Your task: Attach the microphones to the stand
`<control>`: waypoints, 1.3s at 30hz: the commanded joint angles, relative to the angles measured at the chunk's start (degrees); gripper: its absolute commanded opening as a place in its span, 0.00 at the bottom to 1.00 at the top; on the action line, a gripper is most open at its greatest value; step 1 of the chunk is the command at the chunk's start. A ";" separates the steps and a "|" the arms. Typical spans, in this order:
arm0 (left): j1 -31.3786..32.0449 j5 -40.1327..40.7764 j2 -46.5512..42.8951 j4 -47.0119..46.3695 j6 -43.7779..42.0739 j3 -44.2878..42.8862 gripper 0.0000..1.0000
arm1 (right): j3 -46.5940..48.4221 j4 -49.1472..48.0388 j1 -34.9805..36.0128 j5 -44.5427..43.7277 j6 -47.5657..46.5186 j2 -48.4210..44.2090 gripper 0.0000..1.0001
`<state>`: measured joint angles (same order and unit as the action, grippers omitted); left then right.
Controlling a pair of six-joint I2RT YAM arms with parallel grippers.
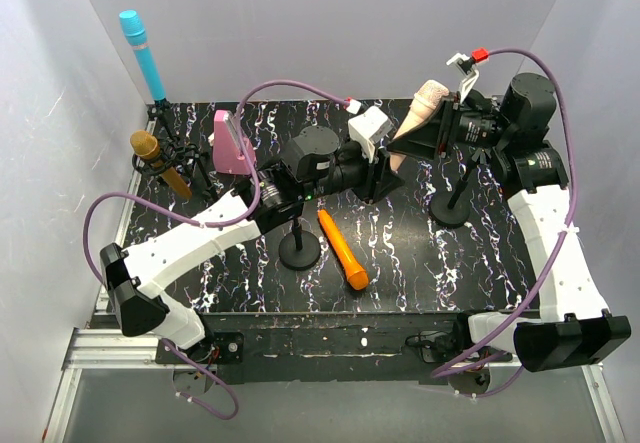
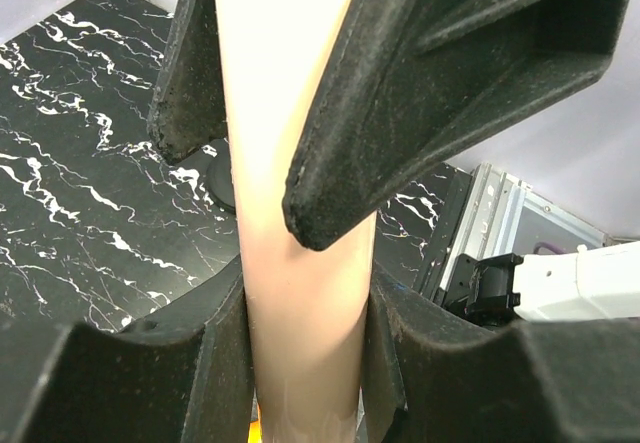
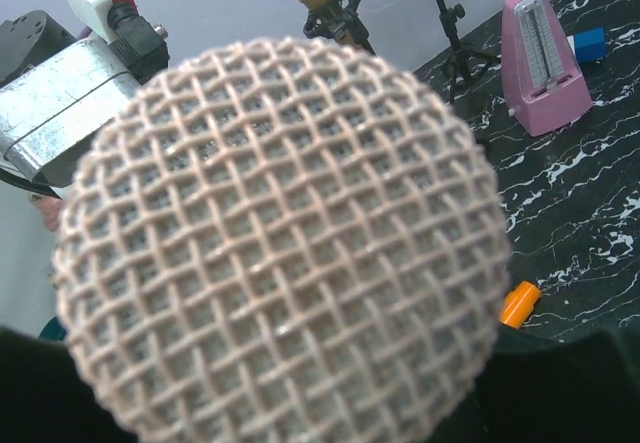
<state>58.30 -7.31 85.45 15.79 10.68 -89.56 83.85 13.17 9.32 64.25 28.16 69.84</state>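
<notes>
1. The left gripper (image 2: 305, 298) is clamped on the lower shaft of the peach microphone (image 2: 270, 63), one finger pressed against each side. We see the microphone held off the table (image 1: 480, 263), over its middle.
2. The right gripper (image 2: 243, 193) flanks the same shaft higher up, just beyond the left one. We cannot tell whether its fingers press the shaft or stand slightly apart from it.
3. Nearest the arm bases, the orange microphone (image 1: 342, 251) lies flat on the table, just beside a bare stand (image 1: 300, 248) with a round base.
4. A second stand (image 1: 452, 208) rises under the right gripper, to the right of the held microphone.
5. Farther back on the left we find the pink block (image 1: 232, 143), the gold microphone (image 1: 160, 163) tilted in a stand clip, and the blue microphone (image 1: 143, 53) nearly upright at the far corner.
6. The peach microphone's long axis runs obliquely up from the left gripper. Its mesh head is the far, right-hand end and fills the right wrist view.
</notes>
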 commanded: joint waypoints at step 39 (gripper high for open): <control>-0.64 3.01 -8.36 -4.98 1.89 4.12 0.55 | 5.88 -19.34 -0.88 4.39 10.45 1.87 0.01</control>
<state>58.63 -5.98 84.14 9.63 13.65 -85.45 84.42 -11.70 8.64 67.18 48.69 72.20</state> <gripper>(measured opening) 0.468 0.570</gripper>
